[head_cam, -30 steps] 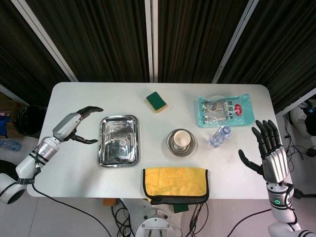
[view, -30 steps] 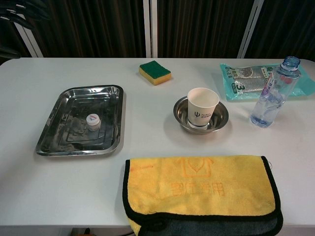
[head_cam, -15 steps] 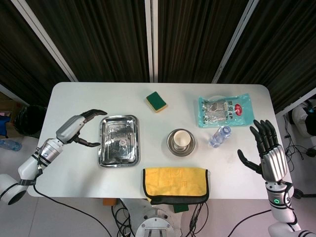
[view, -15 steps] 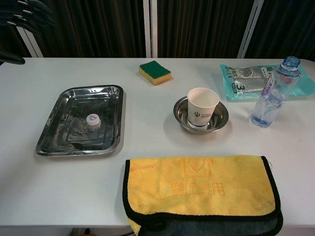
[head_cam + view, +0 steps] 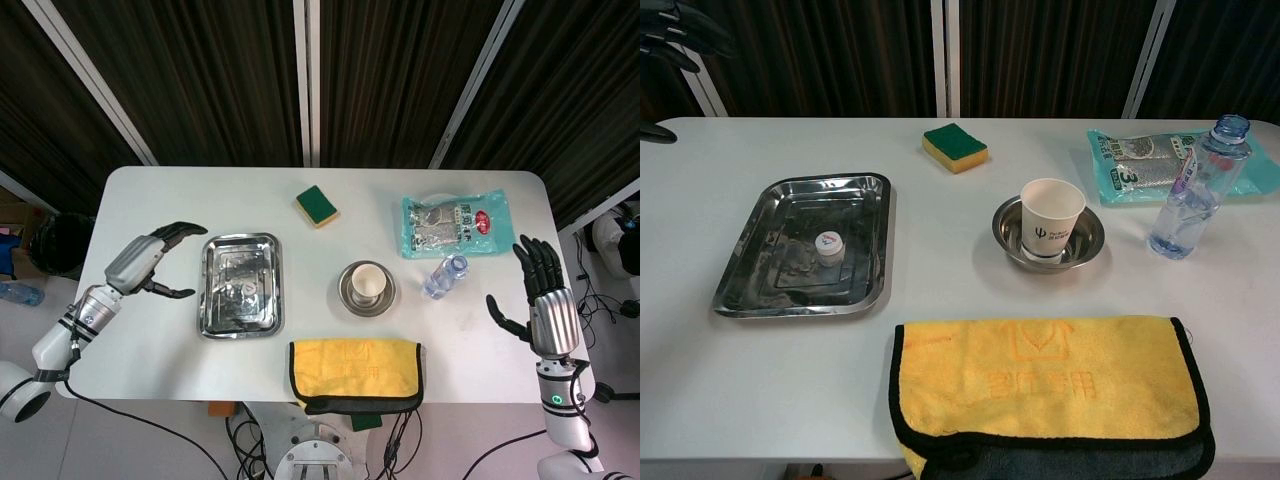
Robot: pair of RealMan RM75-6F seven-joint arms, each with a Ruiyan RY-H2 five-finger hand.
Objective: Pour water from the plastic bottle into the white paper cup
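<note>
A clear plastic bottle (image 5: 444,276) (image 5: 1195,190) stands uncapped at the right of the table, with some water in it. The white paper cup (image 5: 367,282) (image 5: 1050,218) stands upright in a small steel bowl (image 5: 347,297) (image 5: 1086,240) at the middle. My right hand (image 5: 541,299) hovers open to the right of the bottle, apart from it, near the table's right edge. My left hand (image 5: 148,262) is open to the left of the steel tray (image 5: 240,325) (image 5: 750,275); the chest view shows only its fingertips (image 5: 670,32). The bottle cap (image 5: 246,289) (image 5: 828,244) lies in the tray.
A yellow towel (image 5: 355,373) (image 5: 1045,392) with a dark border lies at the front edge. A green and yellow sponge (image 5: 317,205) (image 5: 954,146) sits at the back. A green plastic pack (image 5: 456,222) (image 5: 1140,160) lies behind the bottle.
My right hand has moved slightly back. My left hand moved a little toward the tray and then drew back left. Nothing on the table has moved.
</note>
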